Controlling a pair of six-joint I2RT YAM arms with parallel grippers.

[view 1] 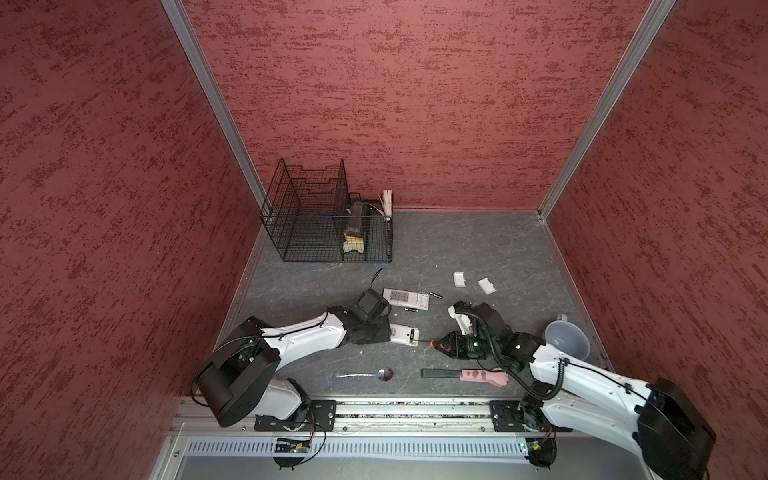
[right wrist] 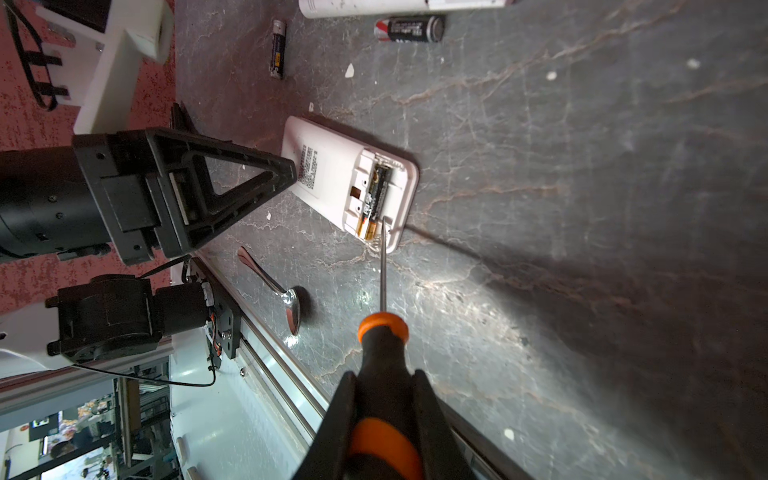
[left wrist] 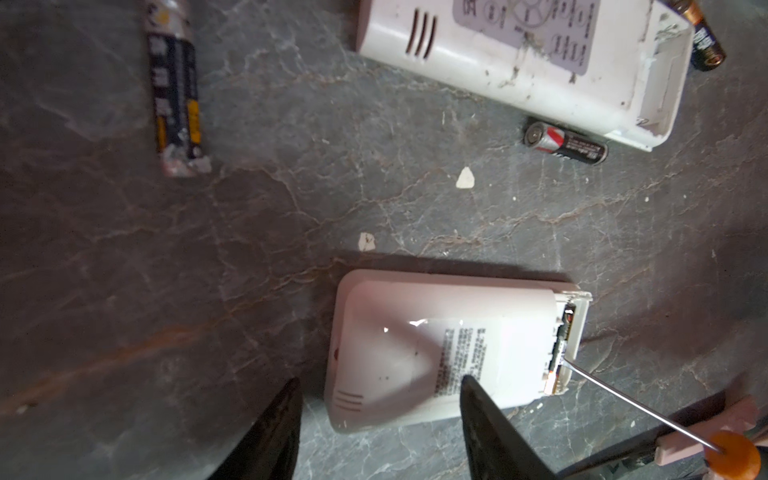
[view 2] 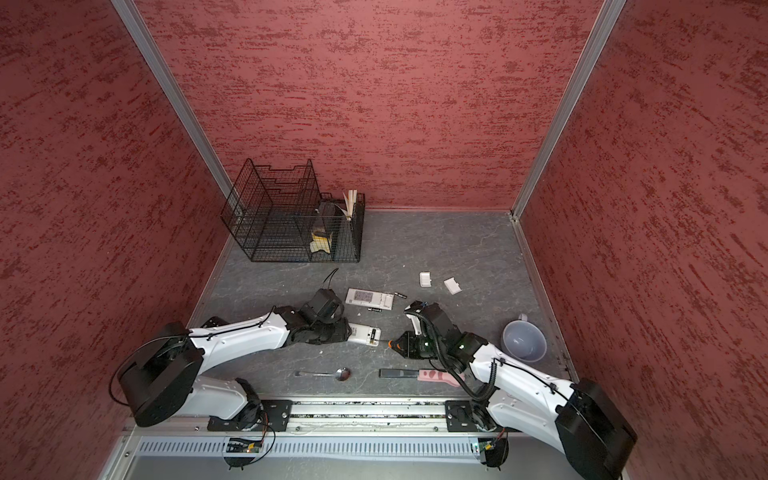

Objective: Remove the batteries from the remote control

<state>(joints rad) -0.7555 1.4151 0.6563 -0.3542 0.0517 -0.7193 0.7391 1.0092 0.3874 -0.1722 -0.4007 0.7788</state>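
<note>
A white remote control (view 1: 401,335) lies back up with its compartment open and one of the batteries (right wrist: 374,199) still inside. My left gripper (left wrist: 381,379) is open; one fingertip (right wrist: 286,170) rests on the remote's label, the other stands off its end. My right gripper (right wrist: 384,374) is shut on the orange-and-black screwdriver (right wrist: 380,345), whose thin shaft reaches to the copper end of that battery. Loose batteries (left wrist: 565,143) (left wrist: 176,95) (left wrist: 706,37) lie on the table around a second white remote (view 1: 405,298), whose compartment is empty.
Two white battery covers (view 1: 459,279) (view 1: 486,285) lie farther back. A spoon (view 1: 365,374) and a pink-handled tool (view 1: 465,375) lie near the front rail. A mug stands behind my right arm. A wire basket (view 1: 328,224) fills the back left corner.
</note>
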